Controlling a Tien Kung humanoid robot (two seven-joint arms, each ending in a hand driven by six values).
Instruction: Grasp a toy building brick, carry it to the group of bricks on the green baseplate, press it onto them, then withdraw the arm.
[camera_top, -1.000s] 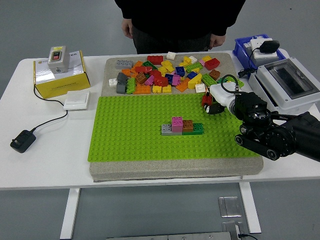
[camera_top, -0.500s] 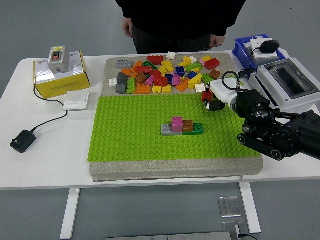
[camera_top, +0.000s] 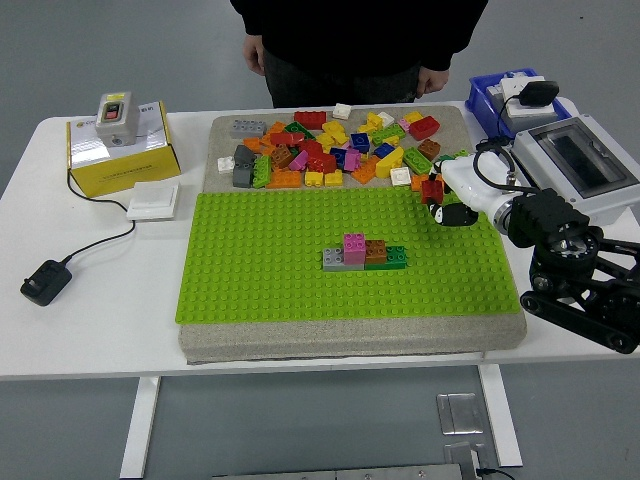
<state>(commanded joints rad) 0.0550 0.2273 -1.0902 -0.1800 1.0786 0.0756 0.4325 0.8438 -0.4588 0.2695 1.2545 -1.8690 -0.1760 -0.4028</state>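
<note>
Right hand (camera_top: 447, 203), fingers grasping a small red plastic brick (camera_top: 432, 189), hovers at the flat green studded baseplate's (camera_top: 270, 260) far-right corner.

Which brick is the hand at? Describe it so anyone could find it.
Find the green baseplate, then its far right corner beside the loose pile. The right hand is there with a red brick at its fingertips, the only brick that is not lying in the pile or built into the group.

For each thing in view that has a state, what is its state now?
Right hand: shut on a small red brick, at the baseplate's right edge.
Green studded baseplate: flat, bearing one brick group.
Assembled brick group: pressed on, upright.
Loose brick pile: scattered behind the baseplate.
</note>
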